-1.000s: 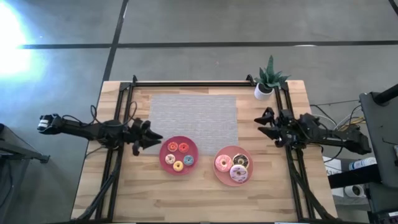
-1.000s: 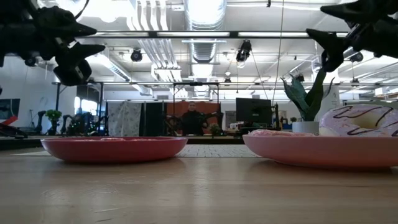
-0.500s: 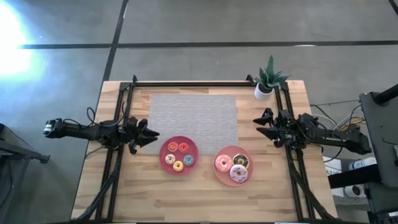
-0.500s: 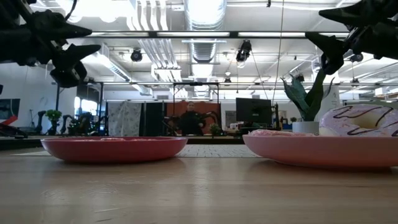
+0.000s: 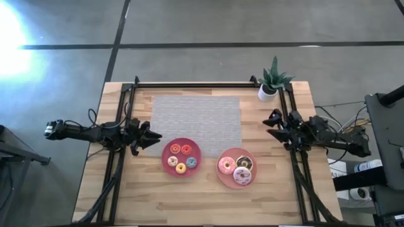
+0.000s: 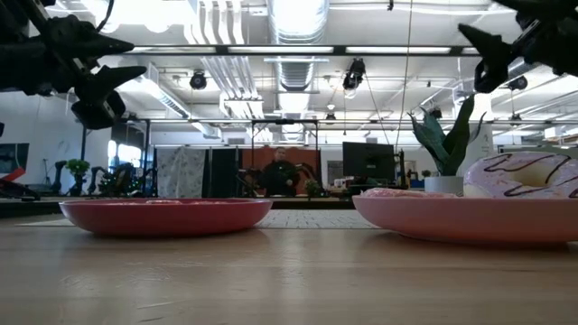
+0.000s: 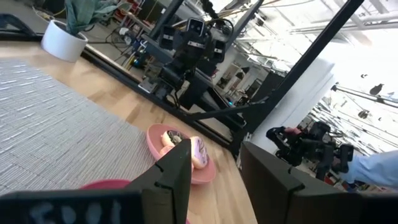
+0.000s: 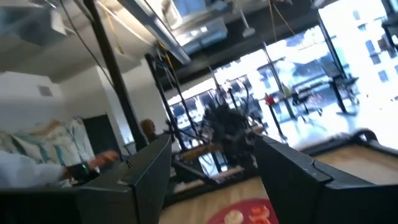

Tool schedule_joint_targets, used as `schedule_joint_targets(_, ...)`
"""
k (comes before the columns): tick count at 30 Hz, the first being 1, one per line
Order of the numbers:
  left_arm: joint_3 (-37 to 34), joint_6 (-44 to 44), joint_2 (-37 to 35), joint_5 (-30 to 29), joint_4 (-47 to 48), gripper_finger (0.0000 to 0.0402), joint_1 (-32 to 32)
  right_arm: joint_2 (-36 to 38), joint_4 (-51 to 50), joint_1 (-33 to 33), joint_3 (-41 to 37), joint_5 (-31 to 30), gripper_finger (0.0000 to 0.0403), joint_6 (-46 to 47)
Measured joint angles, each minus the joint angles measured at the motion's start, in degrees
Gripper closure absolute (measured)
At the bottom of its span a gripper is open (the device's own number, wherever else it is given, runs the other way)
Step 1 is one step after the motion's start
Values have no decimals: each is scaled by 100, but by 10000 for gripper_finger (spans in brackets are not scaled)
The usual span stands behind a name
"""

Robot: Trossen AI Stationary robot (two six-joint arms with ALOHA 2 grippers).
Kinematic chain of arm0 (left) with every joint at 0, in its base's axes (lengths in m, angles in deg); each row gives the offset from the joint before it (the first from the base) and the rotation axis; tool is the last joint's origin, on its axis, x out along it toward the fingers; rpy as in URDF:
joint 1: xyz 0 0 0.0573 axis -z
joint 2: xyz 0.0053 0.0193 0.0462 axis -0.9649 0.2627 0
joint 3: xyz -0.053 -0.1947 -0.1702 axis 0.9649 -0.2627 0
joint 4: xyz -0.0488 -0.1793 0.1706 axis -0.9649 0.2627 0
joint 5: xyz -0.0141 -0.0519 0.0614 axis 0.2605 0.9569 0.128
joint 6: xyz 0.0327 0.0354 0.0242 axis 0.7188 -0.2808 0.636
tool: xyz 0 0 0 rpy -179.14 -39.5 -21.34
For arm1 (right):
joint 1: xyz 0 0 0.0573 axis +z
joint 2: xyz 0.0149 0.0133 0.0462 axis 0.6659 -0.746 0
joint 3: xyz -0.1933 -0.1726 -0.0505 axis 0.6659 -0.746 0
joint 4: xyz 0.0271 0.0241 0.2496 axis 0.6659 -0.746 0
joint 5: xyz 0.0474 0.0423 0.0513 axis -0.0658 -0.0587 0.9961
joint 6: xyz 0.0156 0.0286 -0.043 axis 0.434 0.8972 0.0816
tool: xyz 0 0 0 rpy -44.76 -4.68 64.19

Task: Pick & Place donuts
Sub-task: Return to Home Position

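The left gripper (image 5: 149, 136) is hanging in the air over the table (image 5: 126, 195), its fingers (image 7: 175, 174) spread apart and gripping nothing. Just ahead of its tips, lower down and a little to one side, the dark plate (image 5: 182, 141) is lying on the wood. The mat (image 5: 197, 116) is spreading out ahead on the other side. The plate is carrying five small rings: two reddish donuts (image 5: 175, 149) on the half nearer the mat, then a white donut (image 5: 172, 162), a yellow donut (image 5: 181, 168) and a blue donut (image 5: 191, 162).

Farther out the same way, the light plate (image 5: 222, 178) is holding three bigger ones packed close: the pink donut (image 5: 226, 165), the chocolate donut (image 5: 245, 163) and the striped donut (image 5: 242, 176).

The right gripper (image 5: 270, 125) is hanging over the far side of the table, facing the left one. It is released too, its fingers wide apart with nothing in them. The light plate is lying ahead of it and to one side, near but not under it. The plant (image 5: 271, 81) is standing just beside it on the other side. Far beyond the table a person (image 6: 280, 171) is showing, too small to tell more.
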State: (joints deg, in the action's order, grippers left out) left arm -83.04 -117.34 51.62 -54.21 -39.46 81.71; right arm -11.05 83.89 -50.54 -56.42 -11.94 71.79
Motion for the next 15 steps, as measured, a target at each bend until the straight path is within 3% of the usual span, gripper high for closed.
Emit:
schedule_joint_targets(9, -4, 0, -263, -8, 175, 289, -41, 3, 199, 3, 1, 12, 181, -2)
schedule_joint_targets(15, -7, 0, -817, -4, 306, 289, -441, 3, 172, 1, 1, 11, 181, -2)
